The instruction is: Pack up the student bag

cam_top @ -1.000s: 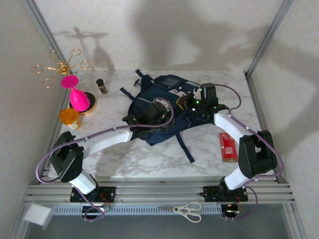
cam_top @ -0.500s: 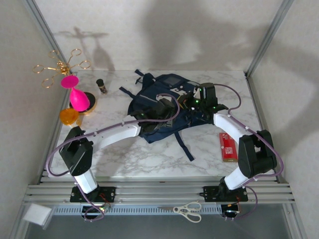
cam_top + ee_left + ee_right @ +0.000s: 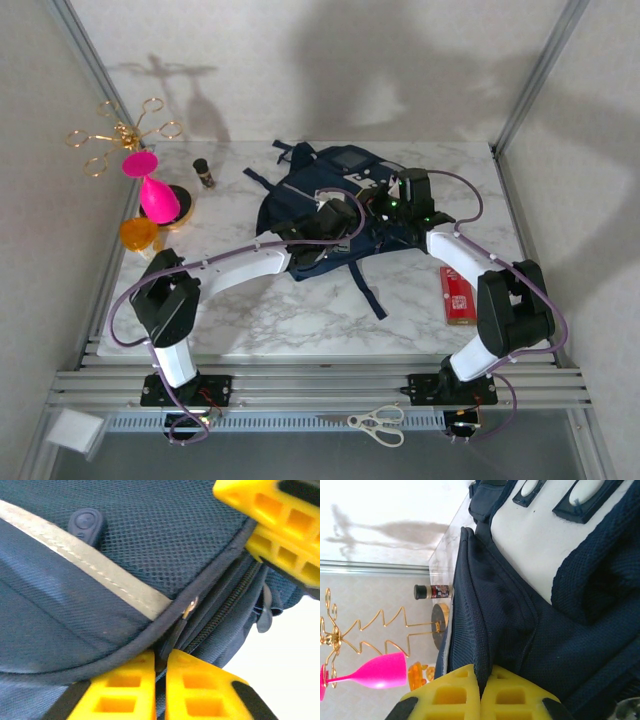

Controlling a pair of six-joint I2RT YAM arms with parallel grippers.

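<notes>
Clenched with the left gripper (image 3: 161,680) on the zip pull of the student bag (image 3: 292,198). Pinched tight with the right gripper (image 3: 480,692) on a navy fold. Cannot see inside.

The student bag (image 3: 297,195) lies at centre rear of the worktop (image 3: 300,310). A small bottle (image 3: 204,173) stands to its left near the back, a goblet (image 3: 152,190) further left, and a flat box (image 3: 456,294) lies to its right. Scissors (image 3: 377,423) lie off the worktop, on the frame in front.
</notes>
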